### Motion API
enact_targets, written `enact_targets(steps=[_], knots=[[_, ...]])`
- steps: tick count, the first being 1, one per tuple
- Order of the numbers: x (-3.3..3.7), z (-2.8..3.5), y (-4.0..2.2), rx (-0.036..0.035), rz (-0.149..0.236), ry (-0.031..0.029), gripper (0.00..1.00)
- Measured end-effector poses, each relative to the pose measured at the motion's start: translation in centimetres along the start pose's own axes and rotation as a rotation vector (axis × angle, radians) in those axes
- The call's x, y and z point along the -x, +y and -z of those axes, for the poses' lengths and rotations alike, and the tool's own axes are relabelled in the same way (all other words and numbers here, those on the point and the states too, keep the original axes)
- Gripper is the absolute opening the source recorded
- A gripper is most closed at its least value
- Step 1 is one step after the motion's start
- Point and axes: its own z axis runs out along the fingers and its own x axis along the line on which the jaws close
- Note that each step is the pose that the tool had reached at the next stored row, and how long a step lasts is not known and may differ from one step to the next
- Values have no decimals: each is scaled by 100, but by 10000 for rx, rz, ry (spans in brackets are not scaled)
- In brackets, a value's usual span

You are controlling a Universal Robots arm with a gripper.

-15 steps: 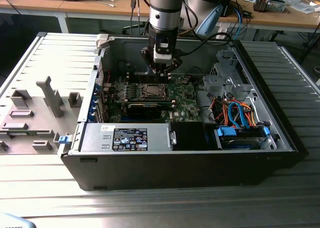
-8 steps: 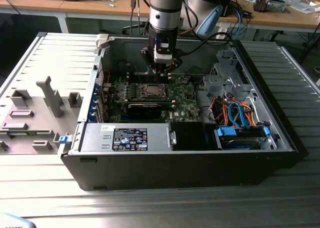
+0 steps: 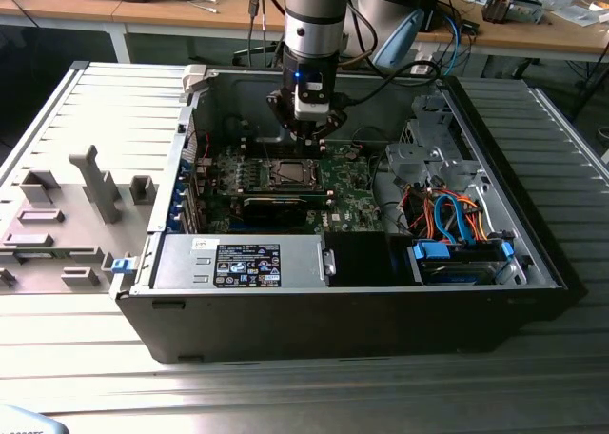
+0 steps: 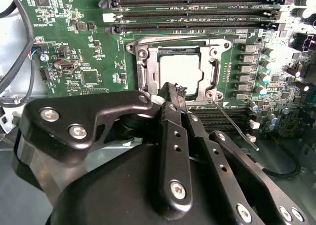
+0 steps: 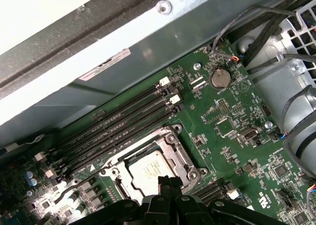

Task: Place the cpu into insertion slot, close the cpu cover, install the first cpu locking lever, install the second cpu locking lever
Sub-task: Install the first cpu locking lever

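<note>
The black two-finger gripper [image 3: 310, 135] has its fingers [image 4: 168, 104] pressed together with nothing seen between them, probably so they act as one narrow pushing tip. In the exterior view, the small square silver-rimmed insertion slot [image 3: 288, 174] lies near, at about 7 o'clock from it. In the second wrist view the tips sit at the edge of the thin silvery square cpu cover [image 4: 147, 67]. The cover lies flat around the dull grey square cpu [image 4: 180, 72], which is seated in the slot. A thin steel wire lever [image 4: 235, 127] slants away from the socket corner, seemingly unlatched.

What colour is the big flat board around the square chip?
The flat circuit board is green, clearest in the first wrist view.
</note>
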Motion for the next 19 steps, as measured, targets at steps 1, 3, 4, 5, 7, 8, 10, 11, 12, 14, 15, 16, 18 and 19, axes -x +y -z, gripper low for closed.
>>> enact_targets(steps=[1,3,4,5,7,8,10,11,12,14,15,16,18,19], knots=[[0,0,0,0,27,-1,11],[0,0,0,0,76,-2,11],[0,0,0,1,91,-3,11],[0,0,0,1,105,-3,11],[0,0,0,1,137,-4,11],[0,0,0,2,150,-4,11],[0,0,0,1,179,-5,11],[0,0,0,2,209,-6,11],[0,0,0,2,232,-7,11],[0,0,0,2,266,-8,11],[0,0,0,3,290,-8,11],[0,0,0,3,312,-9,11],[0,0,0,3,339,-10,11],[0,0,0,4,361,-11,11]])
